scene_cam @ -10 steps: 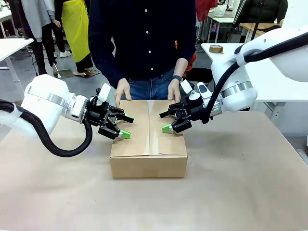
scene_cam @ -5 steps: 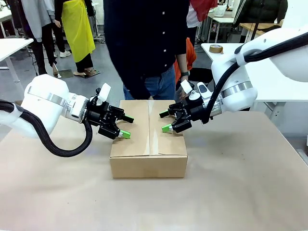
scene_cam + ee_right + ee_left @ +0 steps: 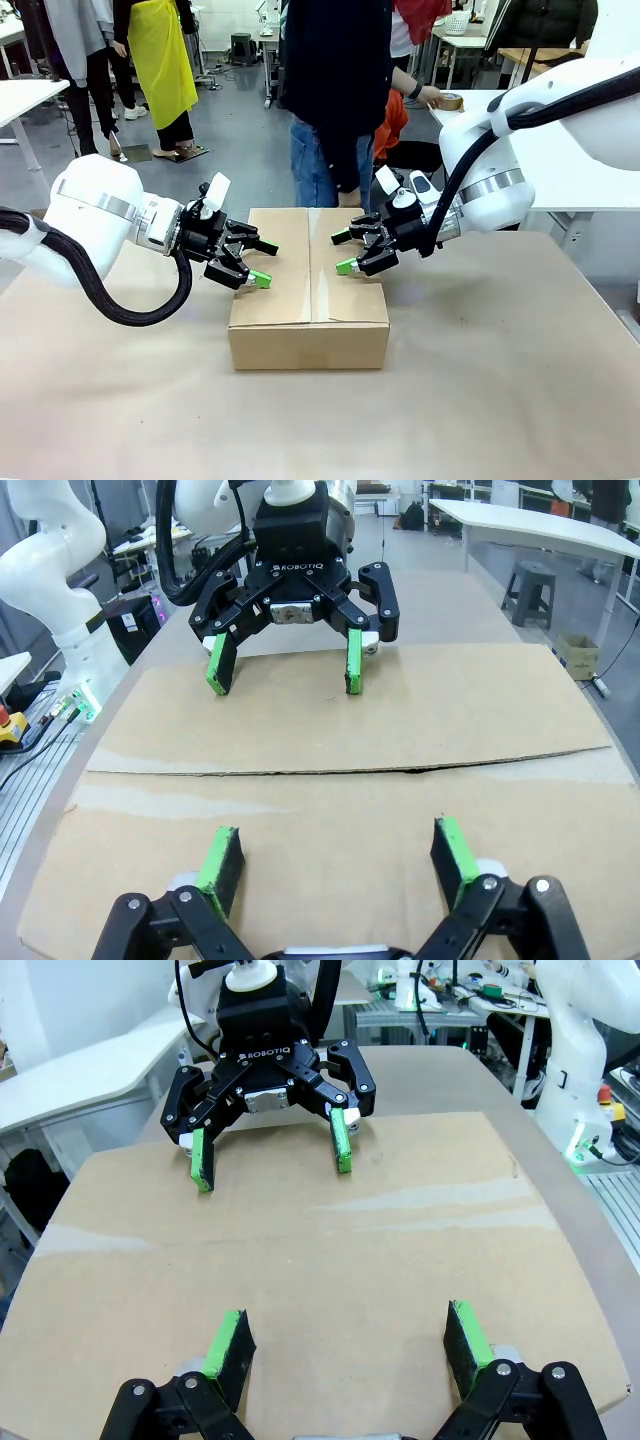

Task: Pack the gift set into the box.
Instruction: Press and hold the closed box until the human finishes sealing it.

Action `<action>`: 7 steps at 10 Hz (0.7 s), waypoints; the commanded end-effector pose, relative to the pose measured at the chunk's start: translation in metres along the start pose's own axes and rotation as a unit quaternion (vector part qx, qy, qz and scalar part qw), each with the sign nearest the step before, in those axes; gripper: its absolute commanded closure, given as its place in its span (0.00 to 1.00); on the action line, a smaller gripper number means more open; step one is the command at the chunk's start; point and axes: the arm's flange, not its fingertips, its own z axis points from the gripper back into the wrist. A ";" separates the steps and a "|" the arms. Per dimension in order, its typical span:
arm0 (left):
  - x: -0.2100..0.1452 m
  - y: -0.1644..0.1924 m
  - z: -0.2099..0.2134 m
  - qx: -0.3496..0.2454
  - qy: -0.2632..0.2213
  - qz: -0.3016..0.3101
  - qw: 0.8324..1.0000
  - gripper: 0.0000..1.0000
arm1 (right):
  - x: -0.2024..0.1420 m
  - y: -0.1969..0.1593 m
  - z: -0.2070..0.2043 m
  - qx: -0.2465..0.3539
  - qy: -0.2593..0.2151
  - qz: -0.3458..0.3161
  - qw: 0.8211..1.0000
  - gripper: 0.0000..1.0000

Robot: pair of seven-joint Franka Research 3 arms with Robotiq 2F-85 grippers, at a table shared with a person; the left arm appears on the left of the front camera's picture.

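The box point(image 3: 309, 290) sits mid-table, its flaps folded flat with a seam down the top. The person point(image 3: 335, 90), whose hands pressed its far edge a second ago, has turned away toward 1 o'clock. Both grippers hold position with fingers spread and empty: left gripper point(image 3: 254, 262) at 9 o'clock, right gripper point(image 3: 343, 252) at 3. Packing looks finished; sealing may follow.

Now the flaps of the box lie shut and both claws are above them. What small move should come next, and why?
Probably both claws should hold their place, pressing the flaps flat. The box is closed, its seam untaped, and the left claw and right claw hover open at either side of the seam. The person's hand reaches for a tape roll behind.
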 end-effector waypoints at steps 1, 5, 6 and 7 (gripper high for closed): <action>-0.001 -0.003 0.000 -0.006 0.003 -0.009 1.000 0.00 | -0.002 0.001 -0.001 0.000 0.002 -0.002 1.000 0.00; -0.001 -0.003 0.000 -0.006 0.003 -0.009 1.000 0.00 | -0.002 0.001 -0.001 0.000 0.002 -0.002 1.000 0.00; -0.001 -0.003 0.000 -0.006 0.003 -0.009 1.000 0.00 | -0.002 0.001 -0.001 0.000 0.002 -0.002 1.000 0.00; -0.001 -0.003 0.000 -0.006 0.003 -0.009 1.000 0.00 | -0.002 0.001 -0.001 0.000 0.002 -0.002 1.000 0.00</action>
